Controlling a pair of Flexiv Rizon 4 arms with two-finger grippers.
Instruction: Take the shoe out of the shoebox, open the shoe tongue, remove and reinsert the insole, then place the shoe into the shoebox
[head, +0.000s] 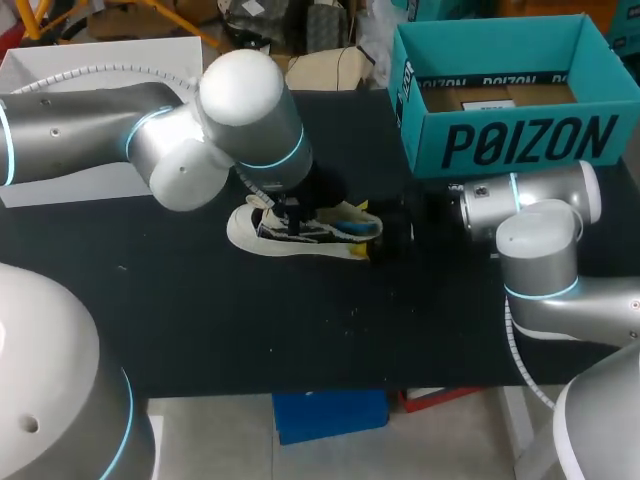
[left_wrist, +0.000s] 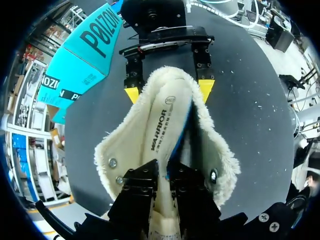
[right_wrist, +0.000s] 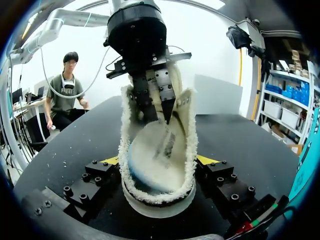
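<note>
1. Black table (head: 200, 330) across the head view, arms entering from both sides.
2. Left gripper (head: 290, 212) just left of centre, reaching down into shoe (head: 320, 232); fingers pinched together on edge of insole (left_wrist: 160, 125).
3. Shoe at frame centre, resting on table, outside box.
4. Right gripper (head: 400, 230) right of centre; yellow tips clamped against both sides of shoe's right end.
5. Teal shoebox (head: 520, 140) upper right, open, apart from shoe.

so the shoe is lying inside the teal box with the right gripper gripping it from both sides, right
Not inside the box. The head view shows the shoe lying on the black table, apart from the teal box. The rest holds: the right gripper grips it from both sides.
</note>
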